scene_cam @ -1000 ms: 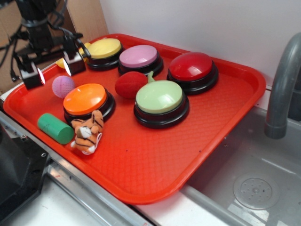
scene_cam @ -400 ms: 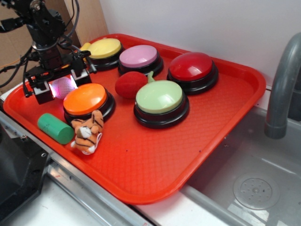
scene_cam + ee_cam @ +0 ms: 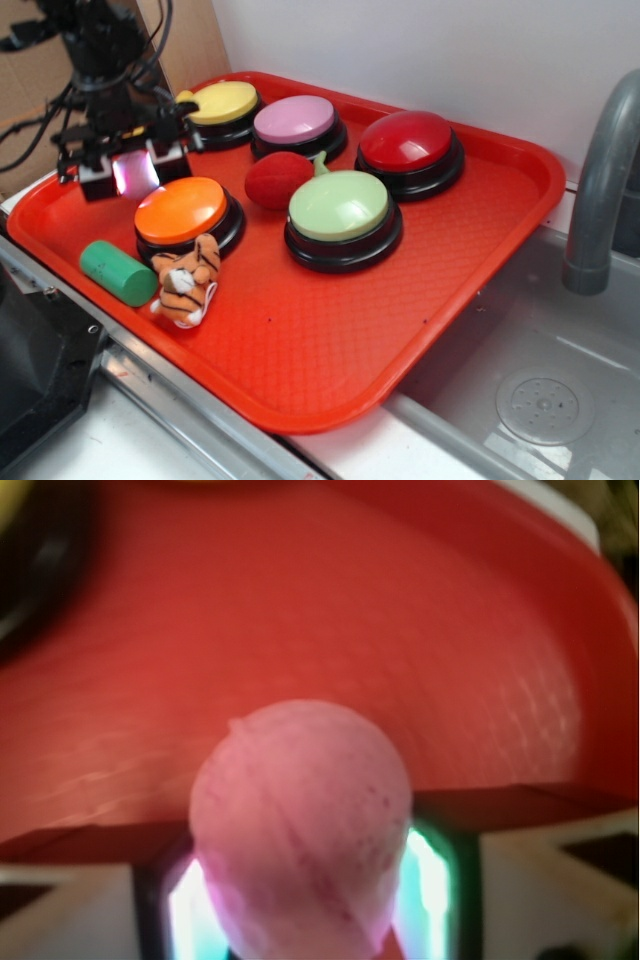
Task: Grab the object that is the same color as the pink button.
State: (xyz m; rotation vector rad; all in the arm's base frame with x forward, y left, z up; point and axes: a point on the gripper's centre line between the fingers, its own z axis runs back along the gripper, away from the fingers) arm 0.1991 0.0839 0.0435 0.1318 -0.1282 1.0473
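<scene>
The small light-pink ball (image 3: pixel 135 172) sits between the fingers of my gripper (image 3: pixel 133 171) at the tray's left side, just behind the orange button (image 3: pixel 181 209). In the wrist view the ball (image 3: pixel 300 810) sits in the gap of the gripper (image 3: pixel 300 890), with both pads closing in on its sides and red tray floor behind it. The pink button (image 3: pixel 294 118) stands at the back of the tray between the yellow button (image 3: pixel 222 101) and the dark red button (image 3: pixel 405 139), well clear of the gripper.
The red tray (image 3: pixel 400 300) also holds a light-green button (image 3: pixel 338 205), a fuzzy red apple-like toy (image 3: pixel 279 179), a green cylinder (image 3: pixel 117 272) and a small tiger toy (image 3: pixel 187 281). A sink (image 3: pixel 540 400) and grey faucet (image 3: pixel 600 190) lie to the right.
A second ago the gripper hung open above the ball. It came down and is now closing, with the ball between its fingers.
</scene>
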